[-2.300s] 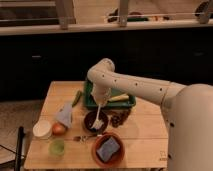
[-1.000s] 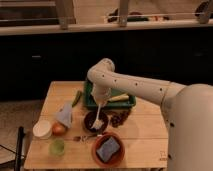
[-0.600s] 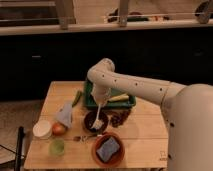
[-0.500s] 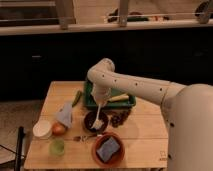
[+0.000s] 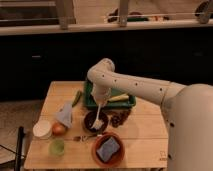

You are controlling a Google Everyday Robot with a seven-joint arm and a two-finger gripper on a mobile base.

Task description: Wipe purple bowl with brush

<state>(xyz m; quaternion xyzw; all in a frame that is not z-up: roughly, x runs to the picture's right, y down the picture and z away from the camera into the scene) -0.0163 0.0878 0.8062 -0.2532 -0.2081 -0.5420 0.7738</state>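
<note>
The purple bowl (image 5: 101,119) sits on the wooden table (image 5: 145,135), just in front of the green tray (image 5: 128,103). My gripper (image 5: 101,100) hangs directly above the bowl, pointing down, shut on the cream-white brush (image 5: 98,113). The brush slants down and to the left, and its white bristle head (image 5: 94,124) rests inside the bowl. The white arm reaches in from the right and covers part of the tray.
An orange-brown bowl (image 5: 118,156) with a blue-grey pad (image 5: 108,148) stands in front of the purple bowl. A metal utensil (image 5: 80,138), a green cup (image 5: 56,146), an orange (image 5: 59,129), a white container (image 5: 42,129) and a grey cloth (image 5: 65,114) lie to the left. A dark cluster (image 5: 119,119) is on the right.
</note>
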